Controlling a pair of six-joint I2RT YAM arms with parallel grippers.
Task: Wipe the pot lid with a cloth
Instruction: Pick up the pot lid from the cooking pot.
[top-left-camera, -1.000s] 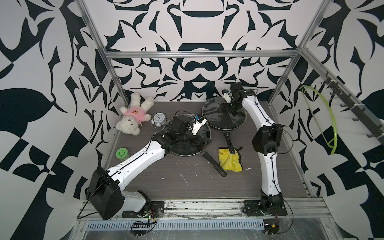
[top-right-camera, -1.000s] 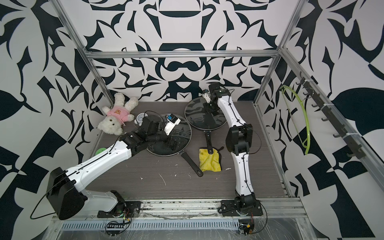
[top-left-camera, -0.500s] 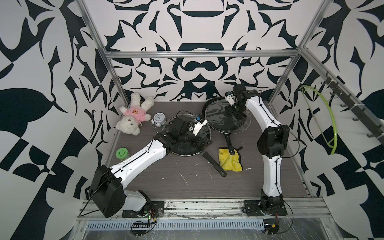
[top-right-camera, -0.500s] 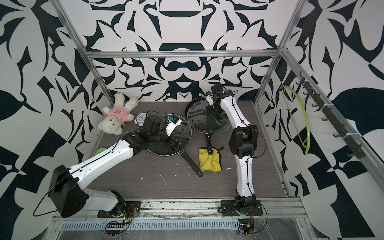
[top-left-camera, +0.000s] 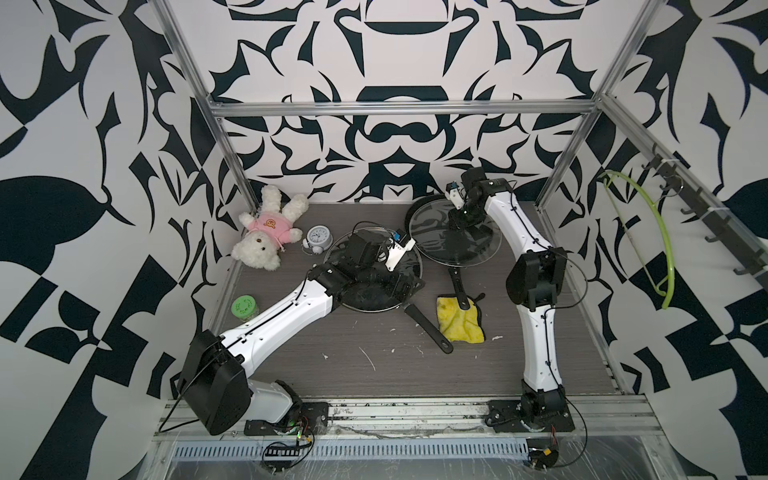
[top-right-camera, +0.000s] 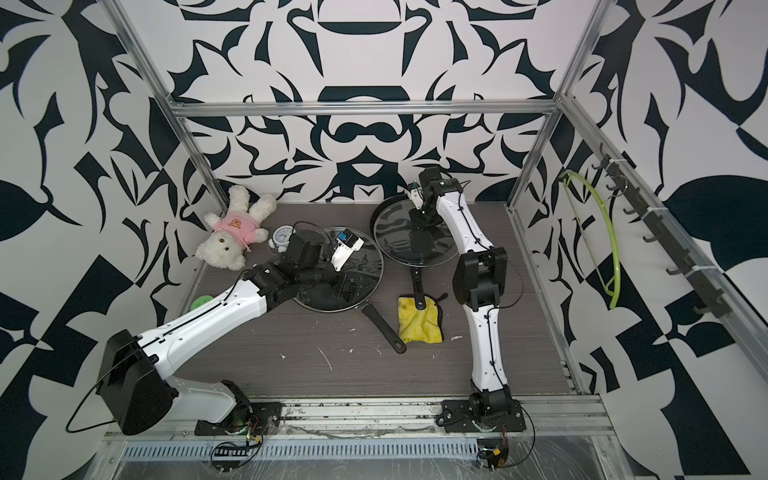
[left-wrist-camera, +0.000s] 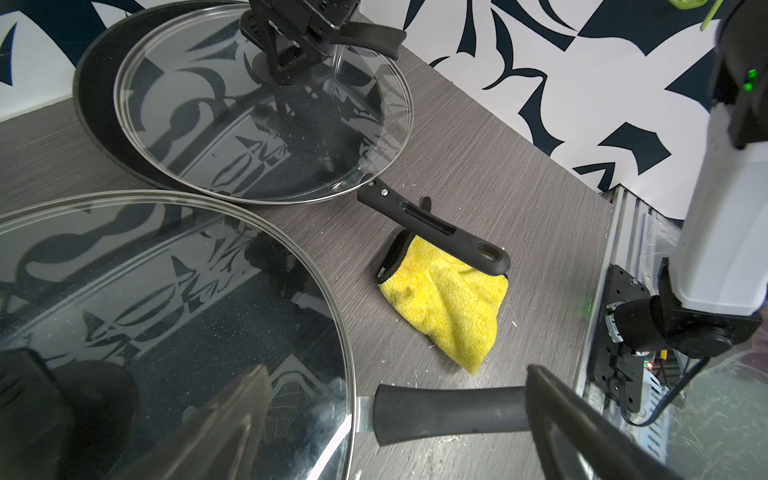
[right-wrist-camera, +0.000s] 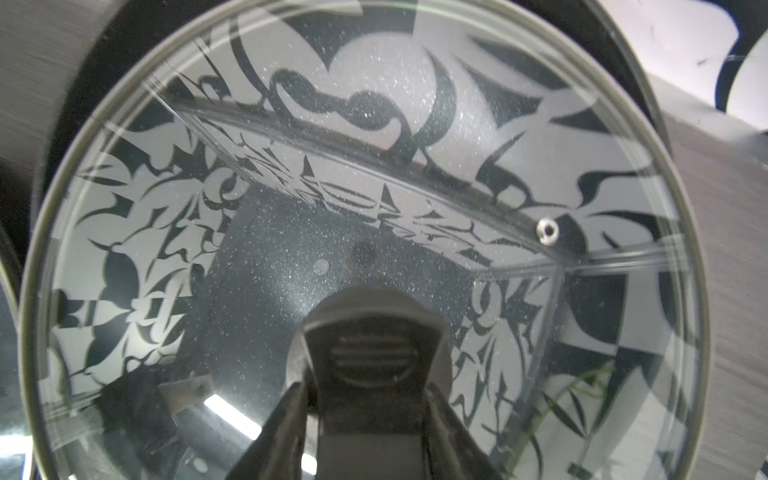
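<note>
Right arm holds the round glass pot lid (top-left-camera: 453, 245) off-centre over the black frying pan (left-wrist-camera: 95, 104). Right pincer (right-wrist-camera: 365, 386) is clamped on its black knob (right-wrist-camera: 370, 353). Left pincer (left-wrist-camera: 397, 370) is spread wide, hovering over a second glass lid (left-wrist-camera: 166, 291). Fluffy yellow microfibre cloth (top-left-camera: 459, 322) lies on the grey tabletop (top-left-camera: 374, 365), with the pan handle (left-wrist-camera: 432, 228) across its edge.

Both top views bright, evenly lit, sharp. Shadows on tabletop (top-left-camera: 374, 374) soft, faint. Plastic sheet (top-left-camera: 415, 465) at front rail shows small glints. Left wrist view: left lid (left-wrist-camera: 166, 311) and right lid (left-wrist-camera: 257, 124) mirror patterned wall (left-wrist-camera: 519, 95); left tool (left-wrist-camera: 397, 370) close to lens, out of focus. Right wrist view: right lid speckled, white glare strips on glass, probably ceiling lamp; tabletop corner smeared; right tool (right-wrist-camera: 365, 395) soft.
</note>
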